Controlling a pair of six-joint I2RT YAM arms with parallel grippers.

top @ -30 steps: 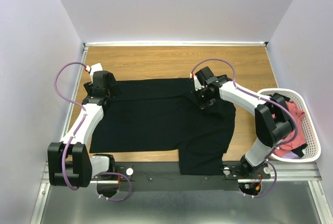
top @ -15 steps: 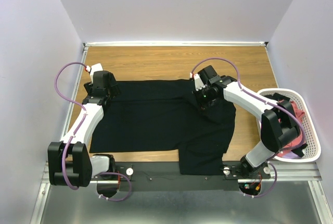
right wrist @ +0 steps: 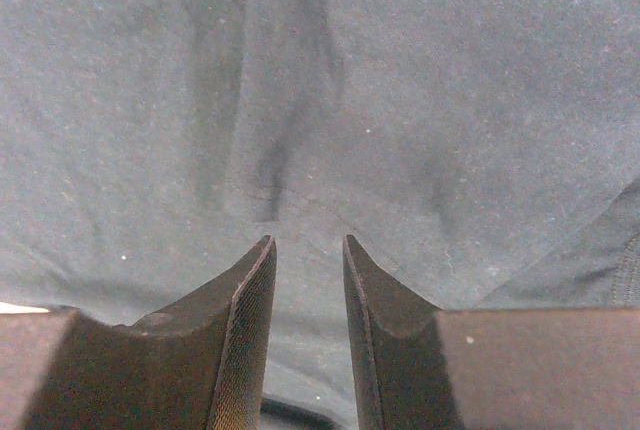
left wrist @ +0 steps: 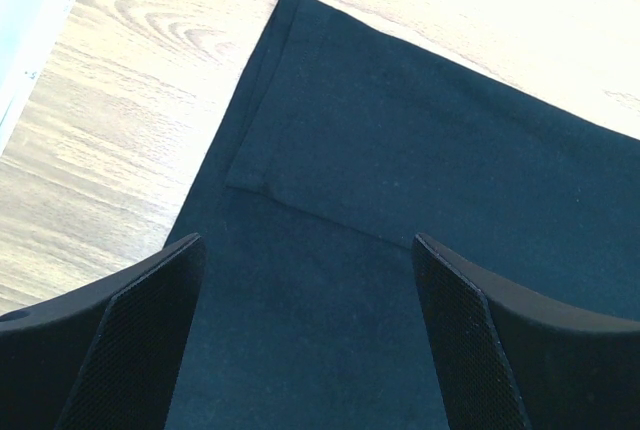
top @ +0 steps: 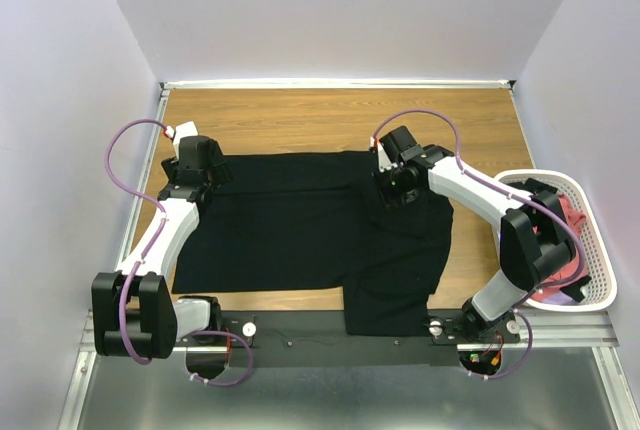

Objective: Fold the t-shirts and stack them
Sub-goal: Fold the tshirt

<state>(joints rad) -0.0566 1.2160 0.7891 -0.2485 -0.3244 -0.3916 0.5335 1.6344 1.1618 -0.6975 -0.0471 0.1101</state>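
wooden table [top: 300, 120], pale lilac walls [top: 350, 10]

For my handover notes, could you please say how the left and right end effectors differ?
The left end effector gapes wide; the right end effector shows a narrow gap. Left hovers at the black t-shirt's far-left corner, right near its far-right edge. Both grip nothing.

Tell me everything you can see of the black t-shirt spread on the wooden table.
The plain black soft-cloth t-shirt lies flat on the wooden table, one layer folded over another with a stitched hem showing at its far left corner. A near-right flap reaches past the table's near edge. The left gripper stands wide open above that corner; the right gripper, jaws narrowly apart and gripping nothing, is over faint creases at the far right.
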